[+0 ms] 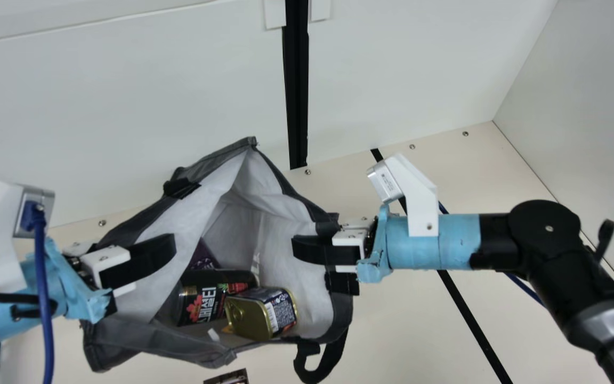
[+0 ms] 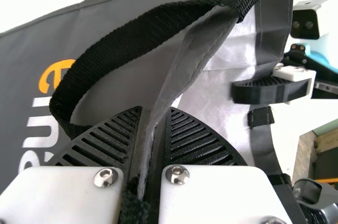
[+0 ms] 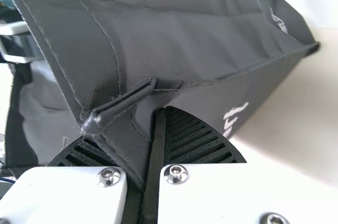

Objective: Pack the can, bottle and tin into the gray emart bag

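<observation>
Main view: the gray fabric emart bag is gaping, with a black cylindrical can and gold-ended boxy tin inside. Some purple thing is mostly hidden, can't tell what. Left gripper and right gripper flank the opening.

Left wrist: claw's clamped on bag wall.

Right wrist: claw's pinching a folded edge, fabric covering part of one finger.
</observation>
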